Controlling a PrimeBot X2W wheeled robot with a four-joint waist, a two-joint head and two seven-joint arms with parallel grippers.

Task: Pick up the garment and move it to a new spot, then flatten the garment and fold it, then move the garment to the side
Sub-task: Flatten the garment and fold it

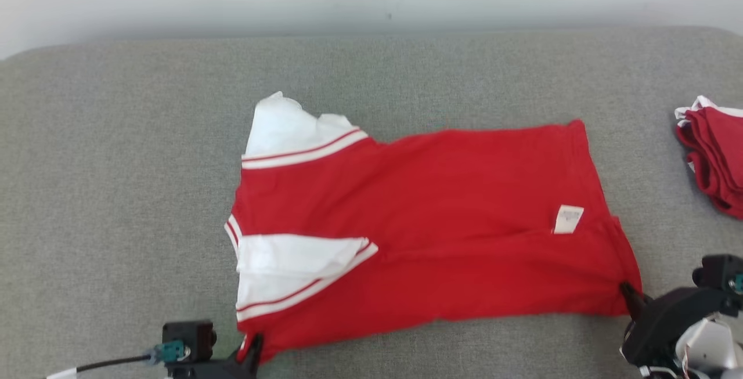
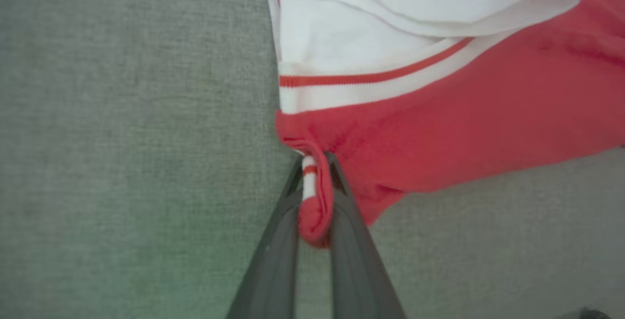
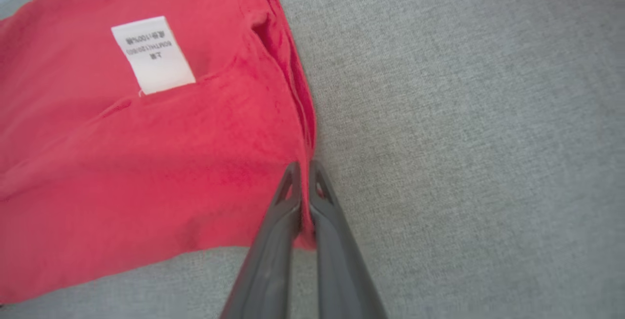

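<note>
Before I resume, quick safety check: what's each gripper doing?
Left gripper: shut on the shirt's near left corner.
Right gripper: shut on its near right corner.

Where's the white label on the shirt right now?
In the head view, the label lies on the shirt, near its right end, up-left of the right gripper pinching the near corner.

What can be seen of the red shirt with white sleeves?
The red knit shirt lies spread sideways on the grey fabric surface, mildly wrinkled, its white, red-striped sleeves at the robot's left, hem at its right. A white care label shows near the hem. The left tool is shut on its near left corner, the right tool on its near hem corner.
</note>
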